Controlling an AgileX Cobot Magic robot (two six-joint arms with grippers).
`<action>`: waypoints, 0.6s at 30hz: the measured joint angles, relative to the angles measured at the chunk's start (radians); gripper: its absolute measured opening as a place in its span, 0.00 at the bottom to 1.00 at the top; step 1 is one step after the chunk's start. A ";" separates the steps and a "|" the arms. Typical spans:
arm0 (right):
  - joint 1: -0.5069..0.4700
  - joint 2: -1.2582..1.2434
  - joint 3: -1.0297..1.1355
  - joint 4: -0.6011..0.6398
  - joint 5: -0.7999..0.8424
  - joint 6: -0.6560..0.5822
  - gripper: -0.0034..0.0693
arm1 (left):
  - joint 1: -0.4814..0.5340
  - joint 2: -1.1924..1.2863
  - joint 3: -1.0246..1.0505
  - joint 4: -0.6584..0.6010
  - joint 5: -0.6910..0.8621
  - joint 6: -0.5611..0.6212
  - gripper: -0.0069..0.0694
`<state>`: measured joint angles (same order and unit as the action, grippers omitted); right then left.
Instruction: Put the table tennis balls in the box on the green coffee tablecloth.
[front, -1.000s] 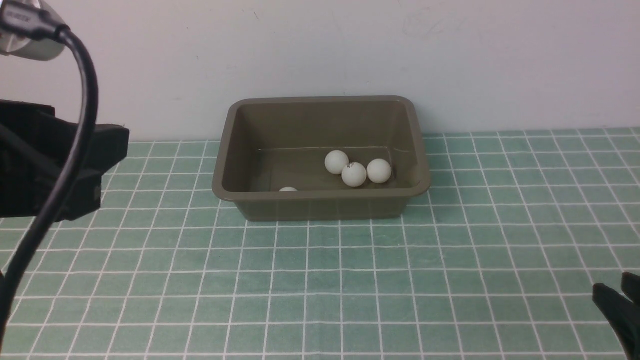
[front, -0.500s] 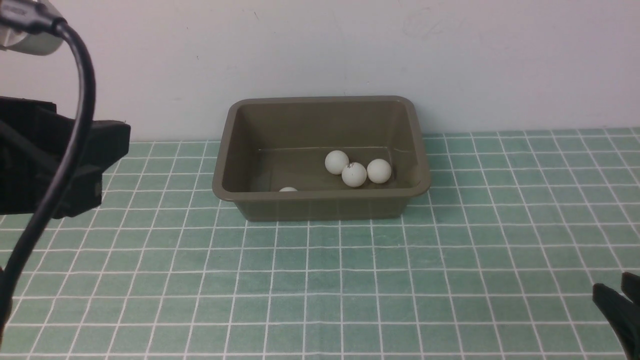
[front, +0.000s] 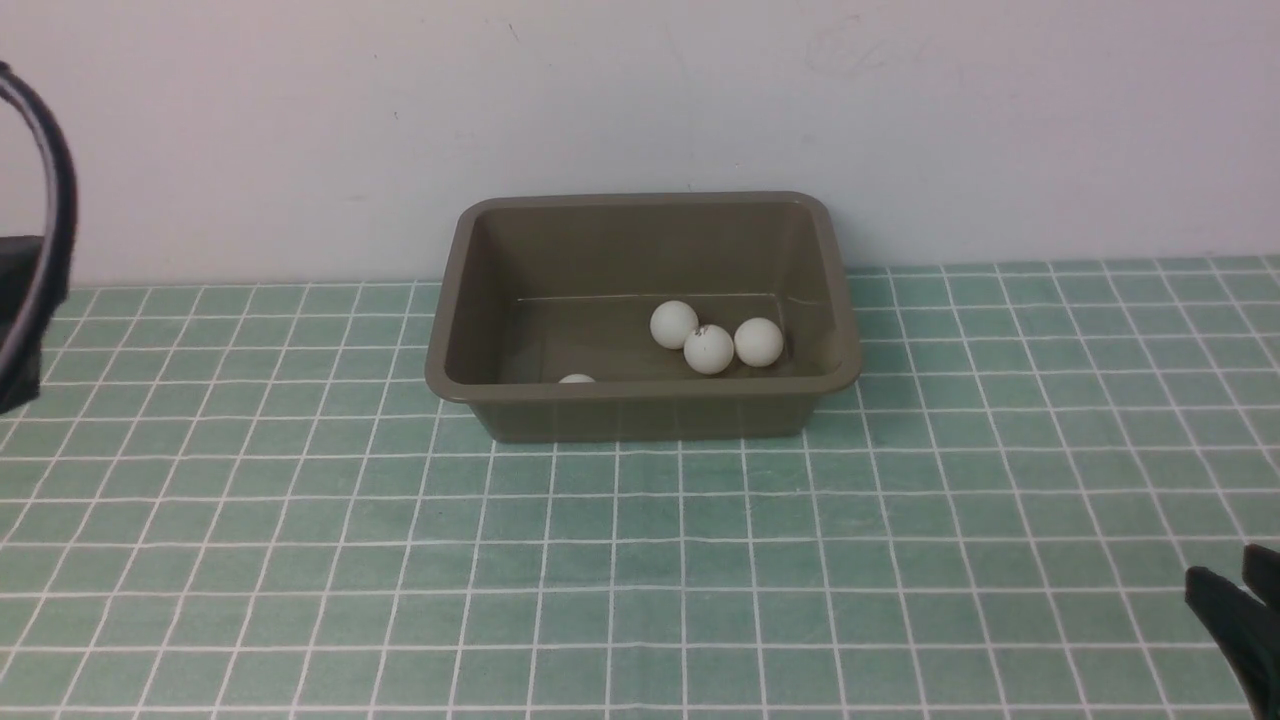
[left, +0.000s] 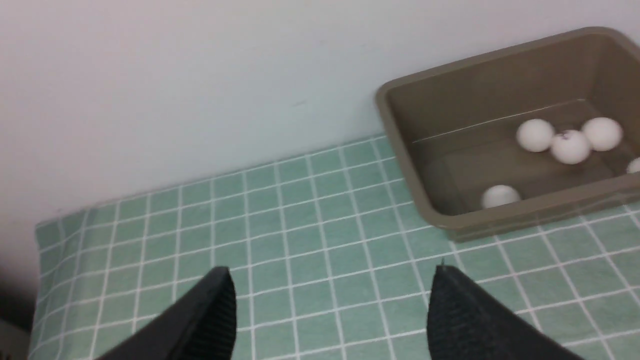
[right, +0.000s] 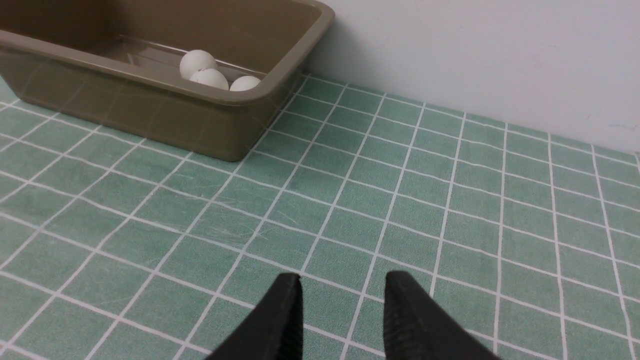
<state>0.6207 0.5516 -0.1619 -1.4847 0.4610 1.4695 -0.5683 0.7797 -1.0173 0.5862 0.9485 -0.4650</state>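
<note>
Left end effector (left: 330, 300) gapes over tablecloth (left: 310, 260) edge.

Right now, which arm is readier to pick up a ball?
Probably the left. Its hand is open wide and faces the box, while the right hand is only partly open. But no ball shows on the cloth; the balls I can see are already in the box.

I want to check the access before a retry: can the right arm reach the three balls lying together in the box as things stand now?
Probably yes. The box is open on top, the three balls lie toward its right side, and only bare tablecloth lies between them and the right gripper. It holds nothing.
</note>
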 joint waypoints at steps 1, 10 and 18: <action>0.000 0.000 0.000 0.000 0.000 0.000 0.35 | 0.045 0.000 0.000 -0.011 0.007 0.001 0.69; 0.000 0.000 0.000 0.000 0.000 0.000 0.35 | 0.402 0.000 0.000 -0.261 0.017 0.140 0.69; 0.000 0.000 0.000 0.000 0.000 0.001 0.35 | 0.447 0.000 0.188 -0.525 -0.300 0.465 0.69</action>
<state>0.6207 0.5516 -0.1619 -1.4847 0.4610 1.4703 -0.1212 0.7800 -0.8298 0.0613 0.6484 0.0000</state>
